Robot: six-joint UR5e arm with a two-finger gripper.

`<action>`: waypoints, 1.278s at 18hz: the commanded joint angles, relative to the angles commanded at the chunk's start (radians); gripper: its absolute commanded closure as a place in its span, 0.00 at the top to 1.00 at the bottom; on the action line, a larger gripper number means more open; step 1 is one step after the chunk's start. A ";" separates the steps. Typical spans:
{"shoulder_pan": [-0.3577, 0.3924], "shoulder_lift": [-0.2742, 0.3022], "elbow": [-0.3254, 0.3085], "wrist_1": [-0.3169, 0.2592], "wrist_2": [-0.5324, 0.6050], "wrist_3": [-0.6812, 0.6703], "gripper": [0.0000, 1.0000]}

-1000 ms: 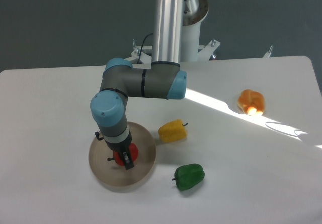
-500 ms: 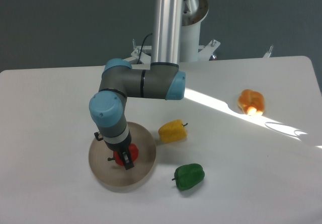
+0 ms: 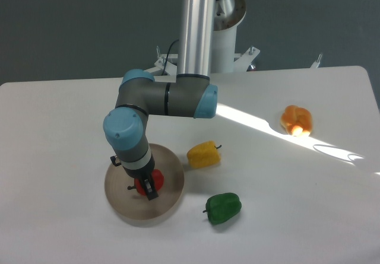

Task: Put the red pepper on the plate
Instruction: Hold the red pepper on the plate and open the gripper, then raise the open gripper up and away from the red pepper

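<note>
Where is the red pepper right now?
The red pepper sits over the middle of the plate, lower left in the camera view, right at the hand. The yellow pepper is its nearest neighbour, up to the right.

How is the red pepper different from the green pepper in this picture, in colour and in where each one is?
The red pepper is bright red; the green pepper is dark green. The red pepper sits over the plate, between the fingers of the gripper; the green pepper lies on the bare table, right of the plate, with nothing touching it. The arm hides part of the red pepper; the green pepper shows fully. Both are small and glossy.
</note>
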 joint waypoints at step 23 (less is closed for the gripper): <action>0.028 0.070 0.011 -0.064 0.000 0.055 1.00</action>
